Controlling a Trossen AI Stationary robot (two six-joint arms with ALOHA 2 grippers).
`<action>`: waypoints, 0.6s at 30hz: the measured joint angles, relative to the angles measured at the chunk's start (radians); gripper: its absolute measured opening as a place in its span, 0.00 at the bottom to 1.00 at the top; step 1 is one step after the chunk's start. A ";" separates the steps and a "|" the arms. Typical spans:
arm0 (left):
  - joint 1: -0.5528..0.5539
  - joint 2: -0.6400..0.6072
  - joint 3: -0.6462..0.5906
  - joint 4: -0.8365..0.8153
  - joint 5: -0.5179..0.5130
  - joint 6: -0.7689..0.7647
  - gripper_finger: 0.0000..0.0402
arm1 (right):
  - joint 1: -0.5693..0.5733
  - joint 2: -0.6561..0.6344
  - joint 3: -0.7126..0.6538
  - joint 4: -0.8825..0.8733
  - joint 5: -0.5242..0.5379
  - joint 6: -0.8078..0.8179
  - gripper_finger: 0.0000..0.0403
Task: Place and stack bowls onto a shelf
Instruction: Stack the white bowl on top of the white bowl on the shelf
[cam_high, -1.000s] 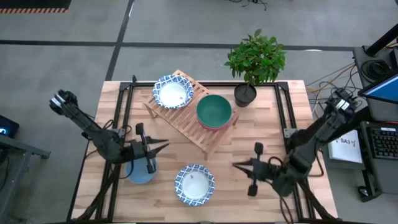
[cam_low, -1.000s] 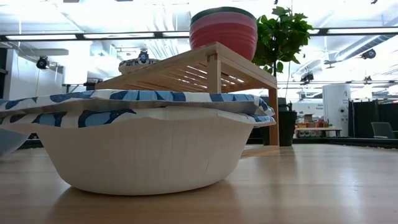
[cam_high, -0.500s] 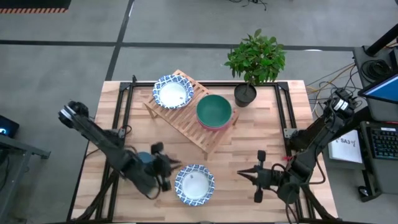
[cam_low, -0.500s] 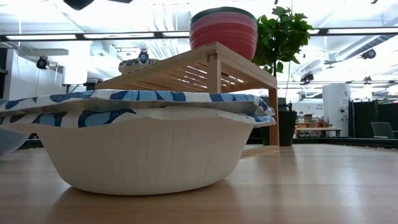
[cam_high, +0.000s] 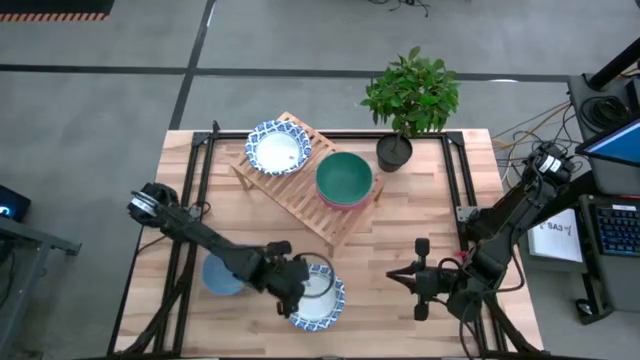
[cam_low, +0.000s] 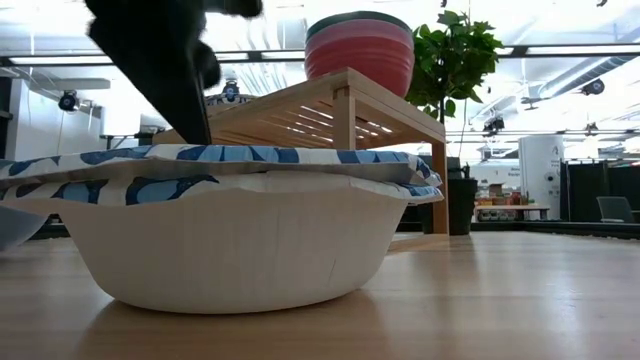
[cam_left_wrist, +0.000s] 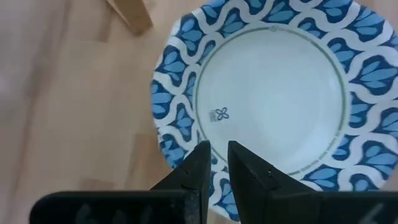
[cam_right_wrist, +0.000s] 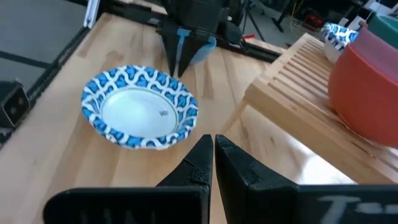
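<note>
A white bowl with a blue patterned rim sits on the table near its near edge; the low view shows two patterned rims, one above the other. My left gripper hangs over this bowl's left rim, fingers pointing down and open by a narrow gap. My right gripper is shut and hovers to the bowl's right. The wooden shelf carries another patterned bowl and a green bowl nested in a red one. A blue bowl rests on the table, partly under my left arm. My left gripper comes at the patterned bowl's left rim from above, one fingertip reaching down to rim height. Whether a finger touches the rim cannot be told. The bowl rests flat on the table.
A potted plant stands at the table's far edge, right of the shelf. The black table frame runs along both sides. Bare wood lies between the bowl and my right gripper.
My left gripper has swung from above the blue bowl toward the table's right and near edge and come down over the patterned bowl's left rim. My right gripper has drifted slightly toward the near edge. No bowl has moved.
</note>
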 joint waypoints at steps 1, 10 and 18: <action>0.017 -0.001 -0.006 0.009 0.029 0.013 0.09 | 0.000 0.000 -0.001 -0.012 0.000 0.003 0.02; 0.064 -0.068 -0.099 0.088 0.034 0.104 0.09 | 0.000 0.000 -0.001 -0.027 0.000 0.019 0.02; 0.065 -0.108 -0.096 0.090 -0.038 -0.004 0.09 | 0.000 0.000 -0.001 -0.027 0.000 0.011 0.02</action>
